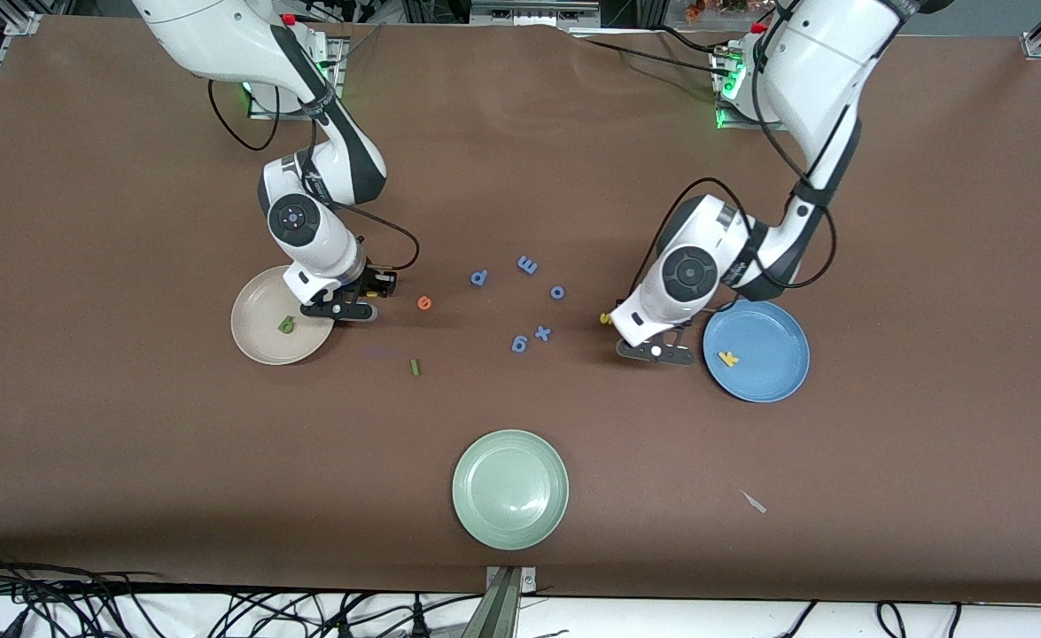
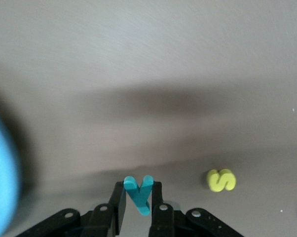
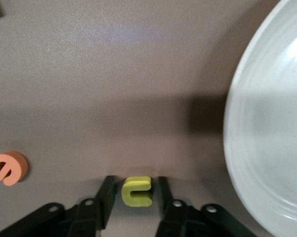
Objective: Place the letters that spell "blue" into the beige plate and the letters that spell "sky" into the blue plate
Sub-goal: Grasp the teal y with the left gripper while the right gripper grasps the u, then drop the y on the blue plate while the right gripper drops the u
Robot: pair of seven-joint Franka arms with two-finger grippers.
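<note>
**Front view.** The left gripper (image 1: 657, 351) is down at the table just beside the blue plate (image 1: 768, 377), on the side toward the right arm's end. This puts whatever it lifts a short carry from that plate. The yellow k (image 1: 728, 358) already lies in the plate. The yellow s (image 1: 605, 317) is on the table beside the left wrist and half covered by it. The right gripper (image 1: 343, 310) is down at the rim of the beige plate (image 1: 250, 341), which holds the green b (image 1: 286, 325). The orange e (image 1: 424, 303) and the dark green l (image 1: 415, 367) lie loose nearby, the l nearer to the camera. In this view both wrists hide their own fingertips, so neither grip can be read here.

**Left wrist view.** The fingers are clenched on the teal y (image 2: 138, 193), pinching it across its two arms. The lower stem is visible between the pads. The blue plate shows only as a blurred edge.

**Right wrist view.** The jaws straddle the yellow u (image 3: 137, 191) with a thin gap on each side — released, not yet gripping. The u sits centred between them, ready for a squeeze. The beige plate and the l are cut off at the frame edges.
</note>
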